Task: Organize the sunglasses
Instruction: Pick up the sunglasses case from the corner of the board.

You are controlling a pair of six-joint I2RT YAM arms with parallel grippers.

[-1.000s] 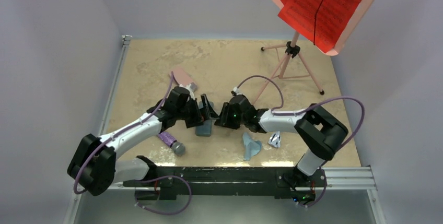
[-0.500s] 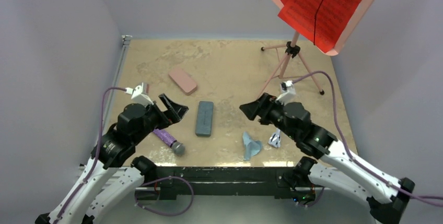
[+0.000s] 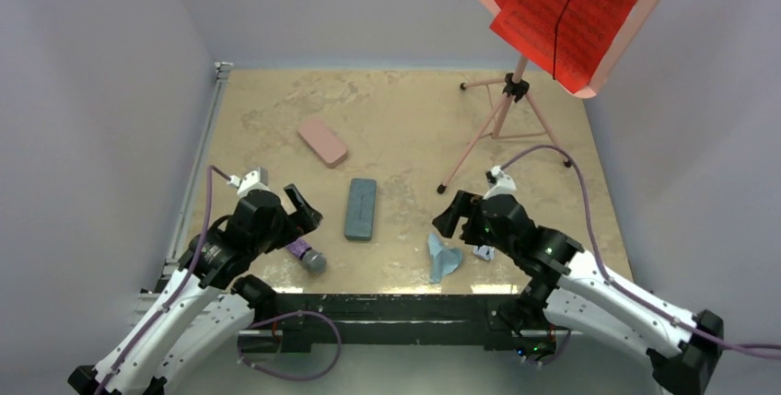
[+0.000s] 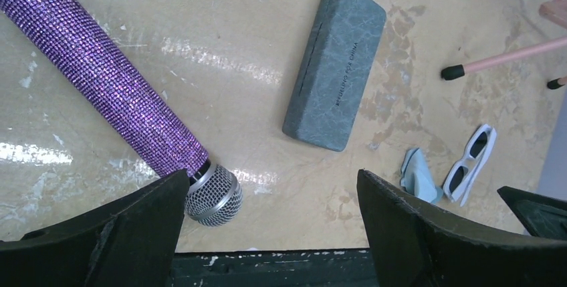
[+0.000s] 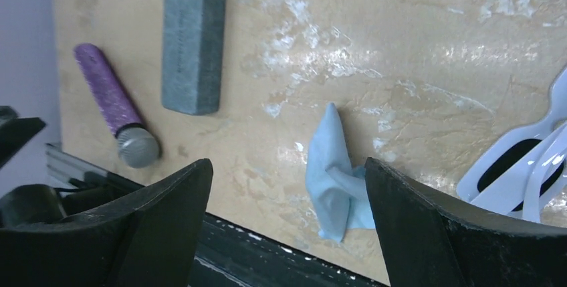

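Note:
White-framed sunglasses (image 4: pixel 471 163) with dark lenses lie folded near the table's front edge; in the top view they (image 3: pixel 483 252) are partly under my right arm, and the right wrist view shows them (image 5: pixel 528 166) at its right edge. My right gripper (image 5: pixel 287 166) hovers open and holds nothing, with a crumpled light blue cloth (image 5: pixel 334 180) below it. From above, this right gripper (image 3: pixel 447 214) is just left of the sunglasses. My left gripper (image 4: pixel 272 180) is open and holds nothing, above the front edge. In the top view the left gripper (image 3: pixel 308 211) is over the microphone.
A shut grey-blue case (image 3: pixel 360 208) lies between the arms. A pink case (image 3: pixel 322 142) sits farther back. A purple glitter microphone (image 4: pixel 100 66) lies under the left gripper. A pink music stand (image 3: pixel 512 91) with red sheets stands at the back right. The black rail (image 3: pixel 396 307) borders the front.
Both arms have pulled back from the grey-blue case toward the front edge. The right gripper has opened wide. The case lies alone and shut.

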